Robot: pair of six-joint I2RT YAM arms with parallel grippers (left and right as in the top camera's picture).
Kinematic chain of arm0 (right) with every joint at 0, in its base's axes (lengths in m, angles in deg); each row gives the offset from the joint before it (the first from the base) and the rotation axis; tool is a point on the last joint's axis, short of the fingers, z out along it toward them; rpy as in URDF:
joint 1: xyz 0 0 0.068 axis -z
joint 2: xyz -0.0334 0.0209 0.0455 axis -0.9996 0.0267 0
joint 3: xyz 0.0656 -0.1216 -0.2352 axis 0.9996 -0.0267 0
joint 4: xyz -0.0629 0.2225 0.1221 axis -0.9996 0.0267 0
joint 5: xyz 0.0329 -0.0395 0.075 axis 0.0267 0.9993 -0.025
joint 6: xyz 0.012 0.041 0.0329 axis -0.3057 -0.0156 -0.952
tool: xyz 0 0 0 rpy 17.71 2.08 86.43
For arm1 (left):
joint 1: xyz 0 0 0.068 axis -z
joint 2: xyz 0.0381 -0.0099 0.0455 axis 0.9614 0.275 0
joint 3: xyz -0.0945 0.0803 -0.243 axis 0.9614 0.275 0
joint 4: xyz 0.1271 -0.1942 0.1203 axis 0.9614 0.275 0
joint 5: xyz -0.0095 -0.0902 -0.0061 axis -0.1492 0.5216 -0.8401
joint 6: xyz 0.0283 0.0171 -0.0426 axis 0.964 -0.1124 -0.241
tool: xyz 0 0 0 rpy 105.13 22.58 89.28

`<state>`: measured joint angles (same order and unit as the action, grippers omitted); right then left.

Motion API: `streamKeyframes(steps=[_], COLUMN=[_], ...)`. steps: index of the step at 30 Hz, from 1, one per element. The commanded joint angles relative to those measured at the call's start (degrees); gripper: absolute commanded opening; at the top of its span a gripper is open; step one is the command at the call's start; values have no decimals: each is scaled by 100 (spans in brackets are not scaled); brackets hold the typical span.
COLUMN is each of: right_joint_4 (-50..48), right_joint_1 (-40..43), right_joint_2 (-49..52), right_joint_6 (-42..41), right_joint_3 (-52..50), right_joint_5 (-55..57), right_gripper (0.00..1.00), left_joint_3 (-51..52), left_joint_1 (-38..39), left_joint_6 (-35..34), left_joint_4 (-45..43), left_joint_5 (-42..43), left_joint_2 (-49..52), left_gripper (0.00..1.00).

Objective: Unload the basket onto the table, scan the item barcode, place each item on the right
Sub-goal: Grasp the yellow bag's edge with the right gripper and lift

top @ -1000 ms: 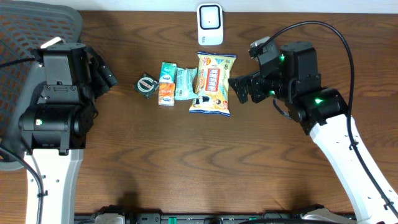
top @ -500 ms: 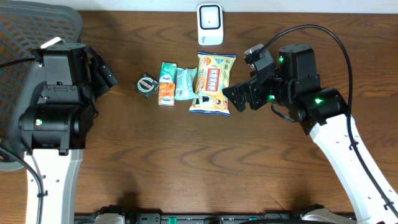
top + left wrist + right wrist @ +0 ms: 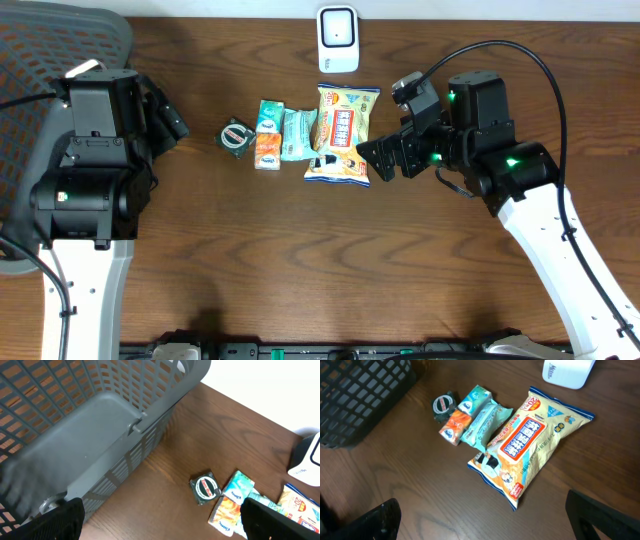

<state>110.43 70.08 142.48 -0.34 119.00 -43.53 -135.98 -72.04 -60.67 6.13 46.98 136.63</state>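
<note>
Reaching step. Right gripper (image 3: 370, 158) wide open, empty, beside yellow plastic snack bag (image 3: 343, 130), upper middle. Left gripper (image 3: 172, 122) open too. Next: pinch bag, hold it up to white box scanner (image 3: 338, 39).

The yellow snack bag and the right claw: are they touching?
Apart. The right wrist view shows bare table between the snack bag and the open right gripper, whose fingers sit short of it.

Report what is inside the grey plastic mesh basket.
Inside the grey plastic mesh basket, the left wrist view shows only bare lattice and a solid grey panel, no item. Its blurred lower-left part and whatever lies beyond the frame cannot be seen.
</note>
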Motion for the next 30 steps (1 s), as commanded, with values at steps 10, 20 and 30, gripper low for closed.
streamKeyframes(steps=[10,20,30], right_joint_4=[-485,-2474,-737], right_joint_1=[-46,-46,33], right_joint_2=[68,1506,4017], right_joint_6=[-964,-2114,-1891], right_joint_3=[107,221,2118], right_joint_5=[1287,376,367], right_gripper=[99,96,97], left_joint_3=[-74,-74,-74], left_joint_1=[-22,-22,-22], left_joint_6=[-28,-28,-28], left_joint_4=[7,7,7], left_joint_5=[-59,-59,-59], left_joint_2=[-46,-46,-46], left_gripper=[98,98,98])
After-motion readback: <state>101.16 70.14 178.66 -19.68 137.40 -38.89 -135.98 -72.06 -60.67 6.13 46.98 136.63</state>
